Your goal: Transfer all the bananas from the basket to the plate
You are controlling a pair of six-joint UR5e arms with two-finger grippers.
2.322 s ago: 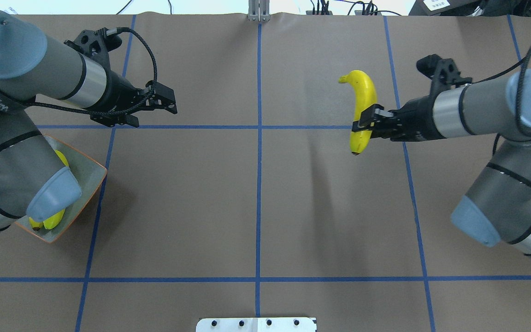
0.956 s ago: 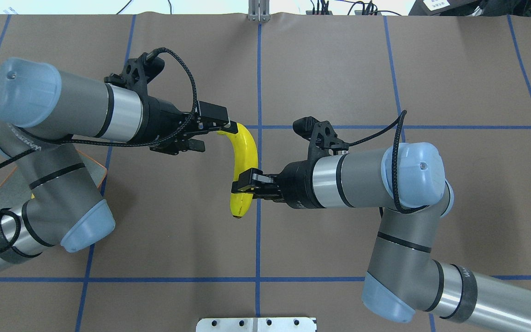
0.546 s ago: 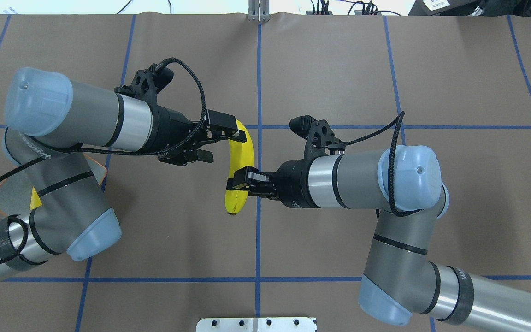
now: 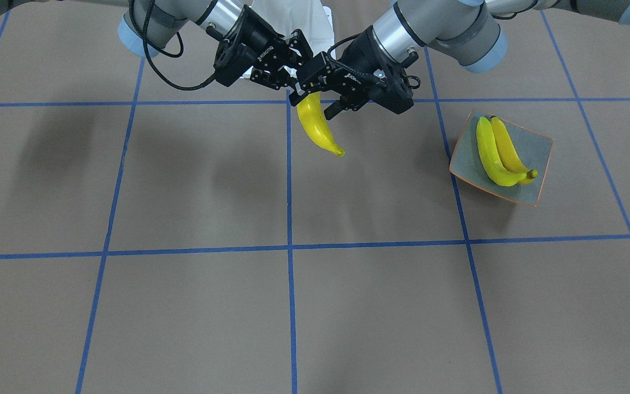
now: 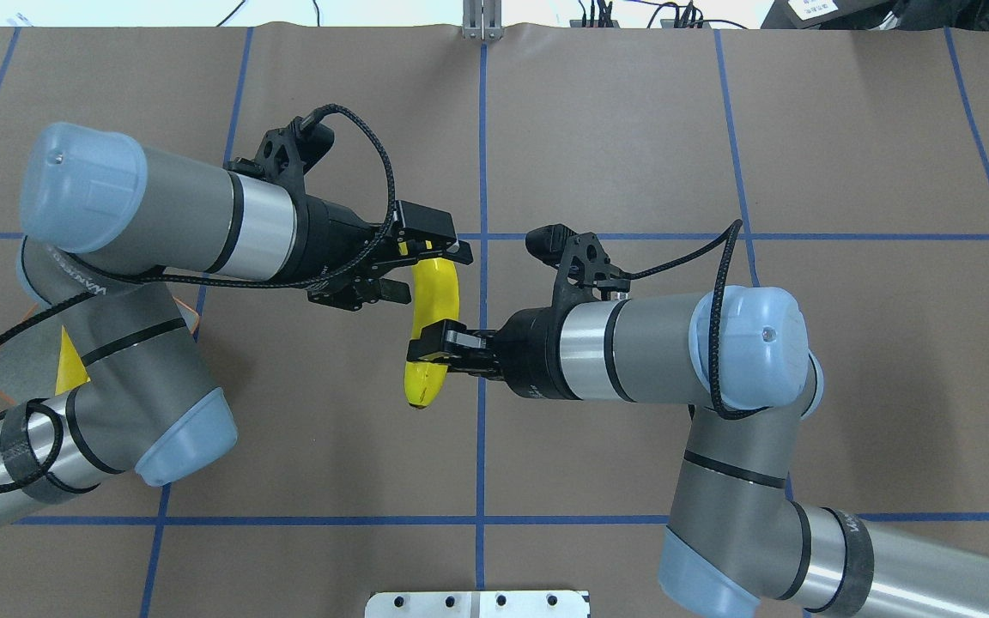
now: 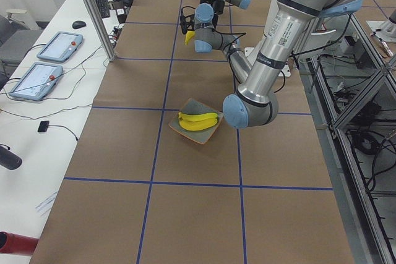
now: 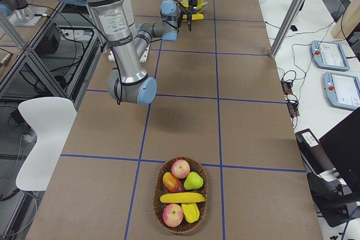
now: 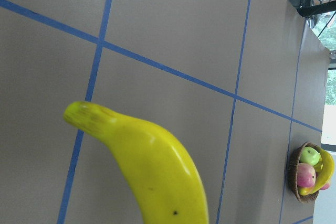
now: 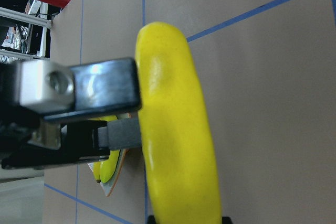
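Our right gripper (image 5: 427,343) still clamps the banana (image 5: 434,296) above mid-table and has carried it slightly further left. Our left gripper (image 5: 436,271) has closed in, its spread fingers now straddling the upper end. Two more bananas (image 4: 498,150) lie on the plate (image 4: 536,145).

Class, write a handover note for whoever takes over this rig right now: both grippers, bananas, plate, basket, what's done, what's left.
Right gripper: shut on a banana, held in mid-air.
Left gripper: open, jaws either side of its stem end.
Plate, robot's left: two bananas delivered.
Basket, far right: one banana visible inside.
Left to do: finish the handover, plate this one, fetch the rest.
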